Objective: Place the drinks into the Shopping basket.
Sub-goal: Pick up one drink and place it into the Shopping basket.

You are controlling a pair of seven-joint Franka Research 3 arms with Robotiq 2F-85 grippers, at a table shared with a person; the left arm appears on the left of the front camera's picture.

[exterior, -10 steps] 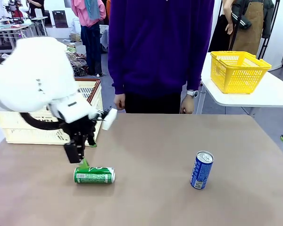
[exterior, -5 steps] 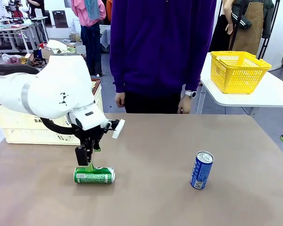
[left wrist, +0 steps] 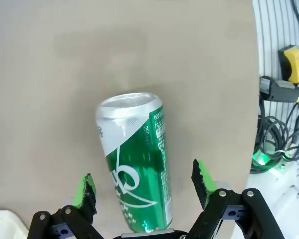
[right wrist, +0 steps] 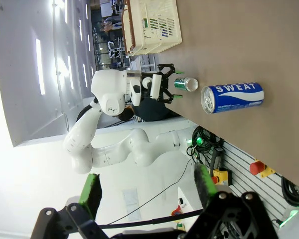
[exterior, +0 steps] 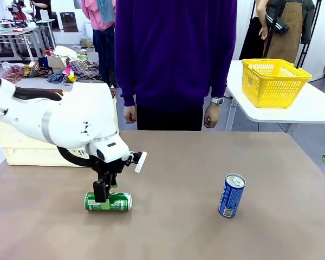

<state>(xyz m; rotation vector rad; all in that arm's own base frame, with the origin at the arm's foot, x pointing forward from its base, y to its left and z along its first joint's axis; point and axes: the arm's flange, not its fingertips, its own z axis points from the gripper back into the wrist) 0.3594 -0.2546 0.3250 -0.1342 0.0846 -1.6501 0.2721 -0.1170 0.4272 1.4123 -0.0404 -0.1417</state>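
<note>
Left wrist view: my left gripper stands wide open astride the green can, one green pad at each flank, neither touching it. The can lies on its side on the matte tan table, long axis running 6 to 12 o'clock, silver top at 12. In the front view it runs 9 to 3, top toward 3. I count two slim metal cylinders: one green and one blue can, upright, well apart at 3 o'clock. The slotted cream Shopping basket sits at 10 o'clock. My right gripper gapes, holding nothing.
</note>
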